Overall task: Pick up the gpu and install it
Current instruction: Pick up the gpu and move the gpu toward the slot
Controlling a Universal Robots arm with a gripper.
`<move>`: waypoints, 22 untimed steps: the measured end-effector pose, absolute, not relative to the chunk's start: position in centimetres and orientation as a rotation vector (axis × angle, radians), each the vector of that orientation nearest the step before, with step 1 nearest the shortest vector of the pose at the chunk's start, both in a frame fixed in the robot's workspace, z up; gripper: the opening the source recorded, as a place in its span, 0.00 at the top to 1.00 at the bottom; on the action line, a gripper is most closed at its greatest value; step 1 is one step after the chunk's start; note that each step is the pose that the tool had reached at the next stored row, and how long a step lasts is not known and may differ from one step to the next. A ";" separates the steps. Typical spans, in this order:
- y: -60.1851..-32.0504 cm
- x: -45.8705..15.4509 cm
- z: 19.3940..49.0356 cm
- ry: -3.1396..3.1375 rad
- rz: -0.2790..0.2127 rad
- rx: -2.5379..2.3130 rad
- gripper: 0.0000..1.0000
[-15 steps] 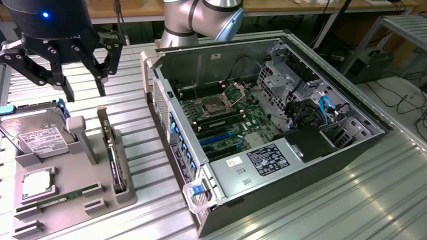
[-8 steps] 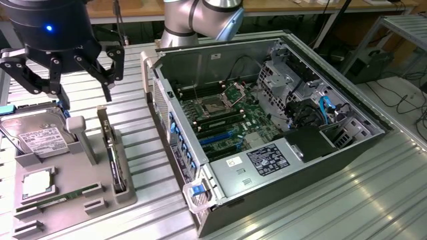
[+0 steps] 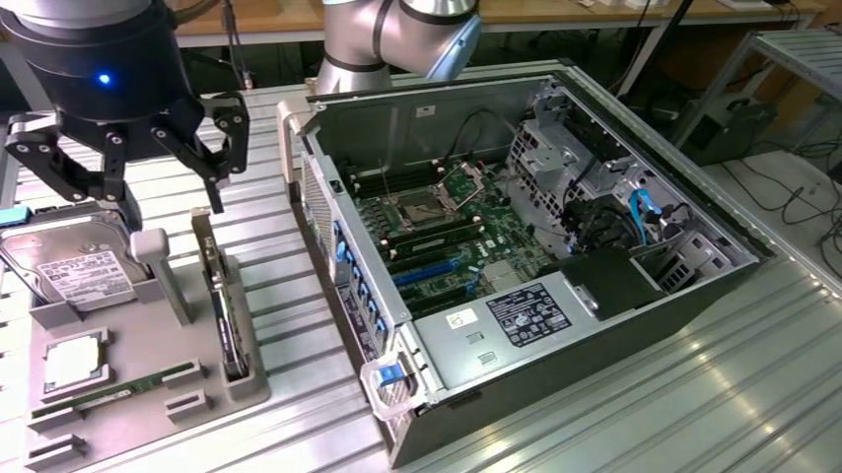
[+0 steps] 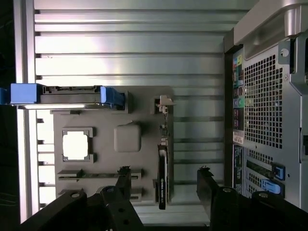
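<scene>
The gpu (image 3: 224, 305) stands on its edge in a slot along one side of the grey holder tray (image 3: 158, 340), a thin dark card with a metal bracket at its far end. In the wrist view the gpu (image 4: 162, 180) shows edge-on. My gripper (image 3: 172, 205) hangs above the far end of the card, open and holding nothing. Seen from the wrist, the gripper (image 4: 166, 185) has its two black fingers (image 4: 124, 185) on either side of the card's line, well apart from it.
The open computer case (image 3: 526, 246) lies on its side at the exterior view's right, its motherboard and blue slots (image 3: 421, 271) exposed. The tray also holds a hard drive (image 3: 79, 266), a square chip (image 3: 73, 360) and a RAM stick (image 3: 118, 386).
</scene>
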State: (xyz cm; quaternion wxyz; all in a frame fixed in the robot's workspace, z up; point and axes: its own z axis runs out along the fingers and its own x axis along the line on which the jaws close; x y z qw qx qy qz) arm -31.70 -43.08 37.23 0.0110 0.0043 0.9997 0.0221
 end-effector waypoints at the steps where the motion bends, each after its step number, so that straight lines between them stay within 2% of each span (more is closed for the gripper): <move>1: -43.1 -31.7 37.1 3.119 0.069 0.013 0.34; 22: -44.6 -31.7 35.0 3.119 0.070 0.011 0.34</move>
